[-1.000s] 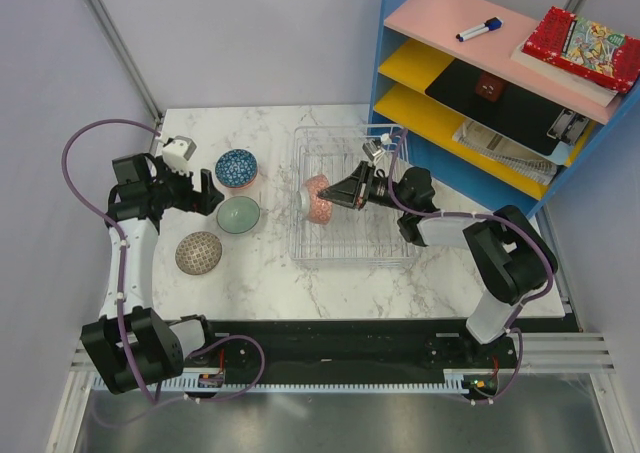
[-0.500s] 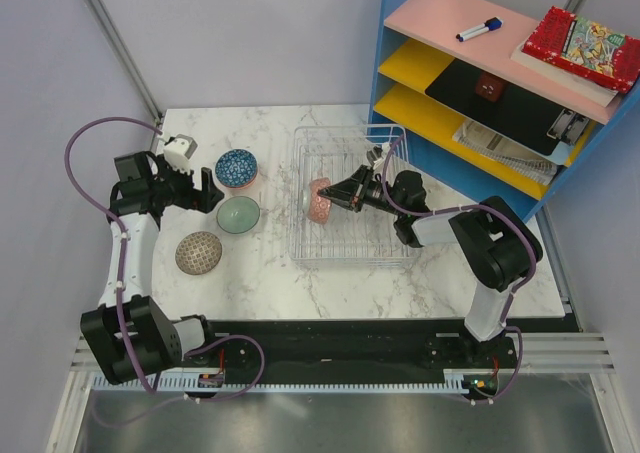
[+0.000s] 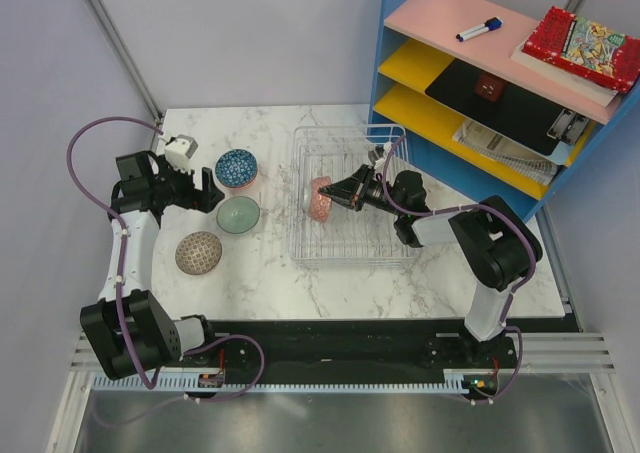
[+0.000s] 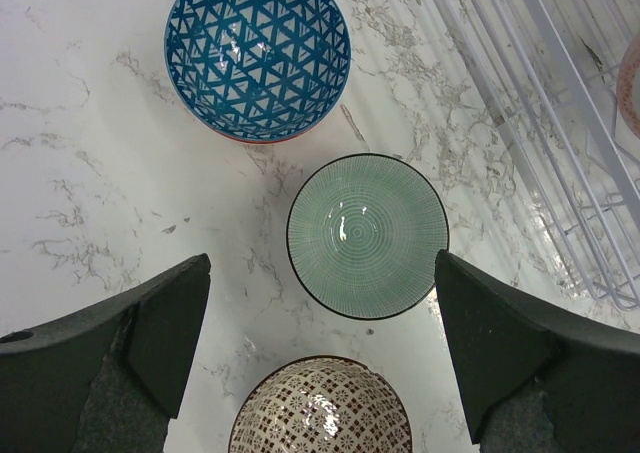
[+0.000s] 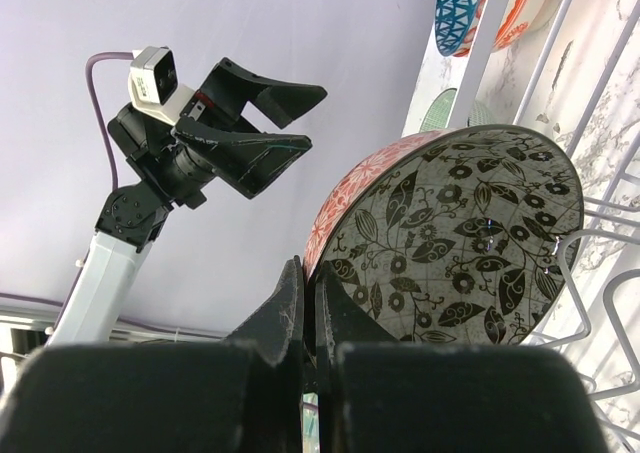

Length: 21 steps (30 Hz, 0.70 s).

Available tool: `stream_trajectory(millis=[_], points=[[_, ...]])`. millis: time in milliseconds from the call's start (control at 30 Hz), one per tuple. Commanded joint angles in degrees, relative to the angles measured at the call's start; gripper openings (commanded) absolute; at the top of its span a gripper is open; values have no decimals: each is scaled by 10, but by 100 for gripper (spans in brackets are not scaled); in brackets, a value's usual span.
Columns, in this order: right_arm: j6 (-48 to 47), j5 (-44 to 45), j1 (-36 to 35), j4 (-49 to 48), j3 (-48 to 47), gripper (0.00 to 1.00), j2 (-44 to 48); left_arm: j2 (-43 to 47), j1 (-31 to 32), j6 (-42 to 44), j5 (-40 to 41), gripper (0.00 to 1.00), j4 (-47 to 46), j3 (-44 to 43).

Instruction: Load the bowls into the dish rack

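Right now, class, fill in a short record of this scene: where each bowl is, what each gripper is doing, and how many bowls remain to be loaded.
rack: dish rack on the marble table, right of the loose bowls
bowl in rack: red bowl, standing on edge among the wires
right gripper: shut on the red bowl's rim
left gripper: open, empty, pointed at the green bowl
bowls on table: blue bowl, green bowl, brown bowl
left to load: three
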State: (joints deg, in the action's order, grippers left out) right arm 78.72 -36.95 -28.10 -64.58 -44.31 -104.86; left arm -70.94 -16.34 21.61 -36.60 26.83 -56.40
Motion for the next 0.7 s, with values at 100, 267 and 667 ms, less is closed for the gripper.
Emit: stream_trajectory(millis=[100, 267, 667], points=[[-25, 15, 2, 3, 8, 0, 1, 12, -4, 21, -12, 100, -17, -21], [-39, 21, 2, 23, 14, 0, 0, 13, -2, 23, -9, 100, -16, -23], [-15, 2, 1, 0, -22, 0, 1, 6, -4, 27, -13, 100, -16, -20]])
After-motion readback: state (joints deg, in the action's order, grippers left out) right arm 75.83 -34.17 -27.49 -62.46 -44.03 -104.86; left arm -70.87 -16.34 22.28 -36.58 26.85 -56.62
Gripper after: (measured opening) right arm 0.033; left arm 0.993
